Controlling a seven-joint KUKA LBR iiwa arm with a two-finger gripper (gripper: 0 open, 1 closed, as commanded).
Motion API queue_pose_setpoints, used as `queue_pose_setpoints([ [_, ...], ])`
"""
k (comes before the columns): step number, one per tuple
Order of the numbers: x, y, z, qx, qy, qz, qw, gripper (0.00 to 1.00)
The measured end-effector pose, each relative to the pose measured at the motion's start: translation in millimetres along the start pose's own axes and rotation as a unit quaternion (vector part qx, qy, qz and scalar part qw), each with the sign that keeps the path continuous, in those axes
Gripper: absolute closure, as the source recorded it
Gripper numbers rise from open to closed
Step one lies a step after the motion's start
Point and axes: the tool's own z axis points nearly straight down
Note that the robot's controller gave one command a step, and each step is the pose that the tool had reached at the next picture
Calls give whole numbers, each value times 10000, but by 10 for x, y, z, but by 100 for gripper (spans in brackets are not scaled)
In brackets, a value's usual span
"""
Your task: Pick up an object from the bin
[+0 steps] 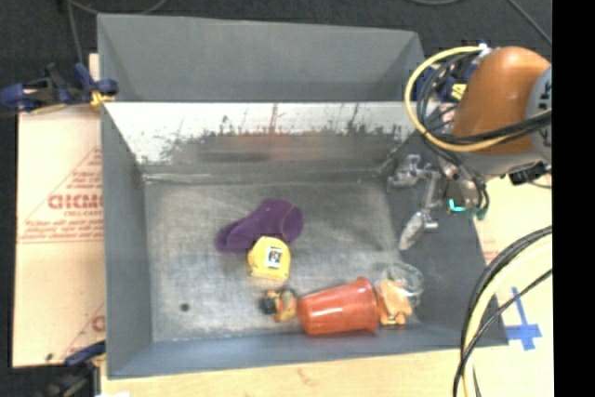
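Note:
My gripper (410, 202) hangs over the bin's right side, close to the right wall, with its two metal fingers apart and nothing between them. Below it, near the front right corner, lies a clear-and-tan small thing (400, 290). It touches a red plastic cup (338, 308) lying on its side along the front wall. A small dark-and-orange figure (275, 302) rests at the cup's left end. Further left, a yellow tape measure (270, 258) sits against a purple soft object (260, 225) in the middle of the floor.
The orange-covered wrist and its looped cables stand above the bin's right rim. Bare grey floor stretches across the bin's left half and along the back wall.

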Motion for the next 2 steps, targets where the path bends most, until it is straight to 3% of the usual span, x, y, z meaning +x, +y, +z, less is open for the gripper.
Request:
queue_pose_setpoints([
  [1, -20, 4, -50, 8, -39, -15, 10000, 0],
  [2, 500, 70, -9, 6, -45, -221, 9997, 0],
])
